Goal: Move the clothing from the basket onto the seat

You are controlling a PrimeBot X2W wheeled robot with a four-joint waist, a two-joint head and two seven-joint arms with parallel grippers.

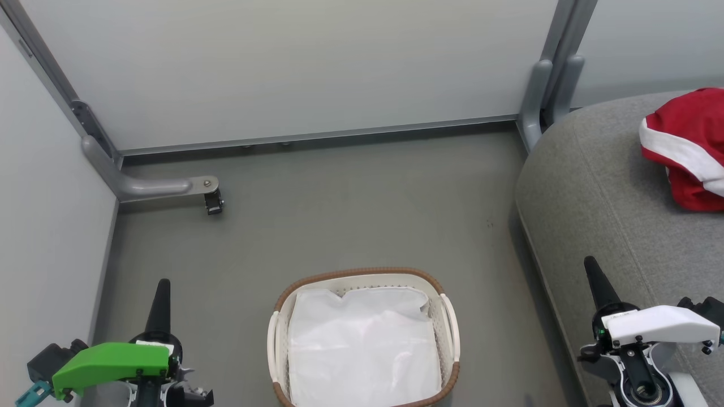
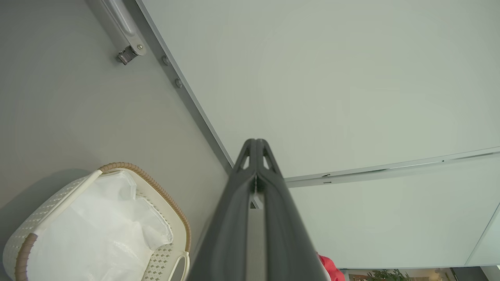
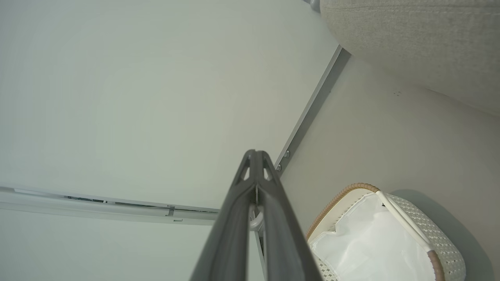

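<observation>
Red clothing (image 1: 687,147) w/ white stripe bunched on grey seat (image 1: 588,186), far right. Basket (image 1: 362,273) on floor (image 1: 339,198), white liner (image 1: 362,345) inside. Left fingers (image 1: 160,305), right fingers (image 1: 598,288) pressed together, empty, pointed fwd beside basket.

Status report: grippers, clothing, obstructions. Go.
Left gripper and right gripper: jaws shut, empty. Clothing on the seat, at right. Basket holds white liner, no red visible. Nothing between basket and seat.
</observation>
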